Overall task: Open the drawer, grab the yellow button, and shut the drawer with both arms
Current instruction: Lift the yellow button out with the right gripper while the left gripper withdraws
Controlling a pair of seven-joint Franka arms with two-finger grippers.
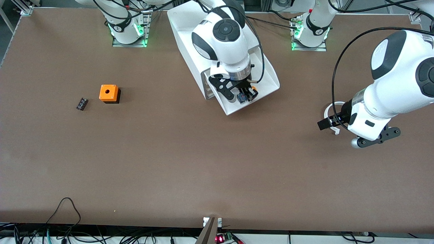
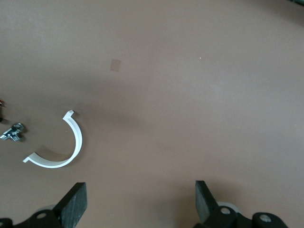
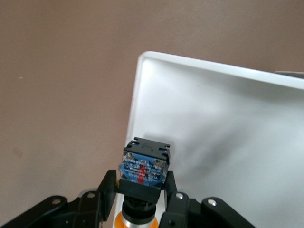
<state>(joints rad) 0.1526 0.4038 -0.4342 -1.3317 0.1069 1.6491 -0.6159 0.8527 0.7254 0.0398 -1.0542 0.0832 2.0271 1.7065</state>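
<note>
The top drawer of the white cabinet is pulled out toward the front camera. My right gripper hangs over the drawer's open front corner, shut on the button. In the right wrist view the fingers clamp the button's black body, blue base pointing away from the wrist and orange cap toward it, above the drawer's rim. My left gripper is open and empty over the bare table toward the left arm's end; its fingers stand wide apart.
A white half-ring lies on the table by the left gripper, and shows in the left wrist view with a small metal part beside it. An orange cube with a hole and a small black part lie toward the right arm's end.
</note>
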